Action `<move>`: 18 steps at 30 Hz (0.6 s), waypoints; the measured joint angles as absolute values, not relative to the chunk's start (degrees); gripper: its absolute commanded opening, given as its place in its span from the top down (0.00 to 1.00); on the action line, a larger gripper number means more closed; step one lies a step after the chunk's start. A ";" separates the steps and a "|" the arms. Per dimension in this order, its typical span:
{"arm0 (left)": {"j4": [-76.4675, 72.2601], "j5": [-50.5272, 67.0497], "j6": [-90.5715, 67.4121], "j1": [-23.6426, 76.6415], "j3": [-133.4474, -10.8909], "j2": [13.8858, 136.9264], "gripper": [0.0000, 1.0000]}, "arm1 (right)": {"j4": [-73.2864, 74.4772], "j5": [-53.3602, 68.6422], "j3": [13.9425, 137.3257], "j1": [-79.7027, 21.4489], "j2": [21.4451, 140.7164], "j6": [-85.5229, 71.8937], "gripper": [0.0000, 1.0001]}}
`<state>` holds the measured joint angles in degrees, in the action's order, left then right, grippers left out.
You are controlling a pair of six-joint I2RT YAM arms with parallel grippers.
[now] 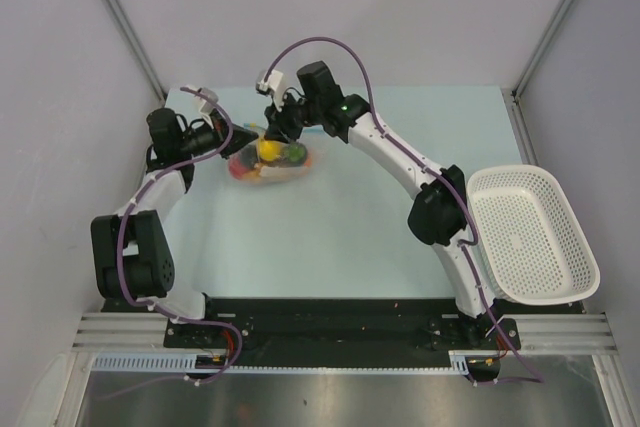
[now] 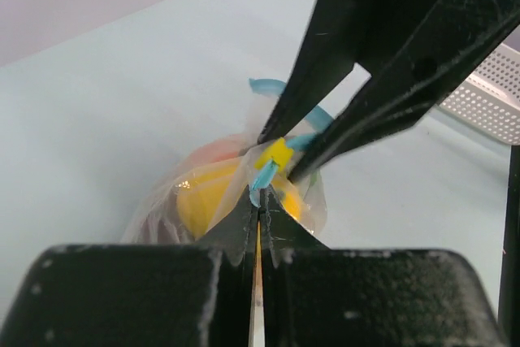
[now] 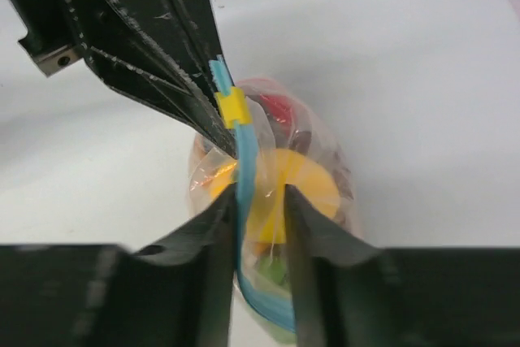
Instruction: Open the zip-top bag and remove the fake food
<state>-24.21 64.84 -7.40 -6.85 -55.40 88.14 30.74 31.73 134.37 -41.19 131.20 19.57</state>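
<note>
The zip-top bag (image 1: 268,163) is held upright over the far left of the table, clear film with a teal zip strip (image 3: 246,160) and a yellow slider (image 3: 233,108). Inside is the fake food: a yellow piece (image 3: 307,186), a red piece (image 3: 278,108) and a green piece (image 3: 278,272). My left gripper (image 2: 260,201) is shut on the bag's top edge by the zip end, on the bag's left (image 1: 243,143). My right gripper (image 3: 260,194) is narrowly open and straddles the zip strip and film from behind the bag (image 1: 279,132). In the left wrist view its tips (image 2: 280,160) flank the slider (image 2: 279,152).
A white perforated basket (image 1: 530,232) sits at the right edge of the table, also seen in the left wrist view (image 2: 487,103). Grey walls close in the left, right and back. The two grippers' fingers are almost touching over the bag.
</note>
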 measured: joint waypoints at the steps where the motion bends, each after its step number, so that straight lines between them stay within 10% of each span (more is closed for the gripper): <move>1: -23.16 64.69 -6.87 -6.85 -55.70 88.12 1.00 | 30.50 32.14 134.37 -41.28 131.17 19.42 0.59; 4: -20.97 64.53 -5.45 -6.85 -56.42 88.03 1.00 | 29.32 33.54 134.41 -41.50 131.13 18.87 0.39; 8: -18.59 64.42 -4.21 -6.76 -56.71 87.42 1.00 | 27.97 33.63 134.50 -41.91 131.02 19.09 0.35; 18: -15.64 64.34 -2.87 -6.44 -56.71 85.80 1.00 | 24.88 32.71 136.99 -44.14 131.02 18.50 0.56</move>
<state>-15.64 64.34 -2.87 -6.44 -56.71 85.80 24.88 32.71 136.99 -44.14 131.02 18.50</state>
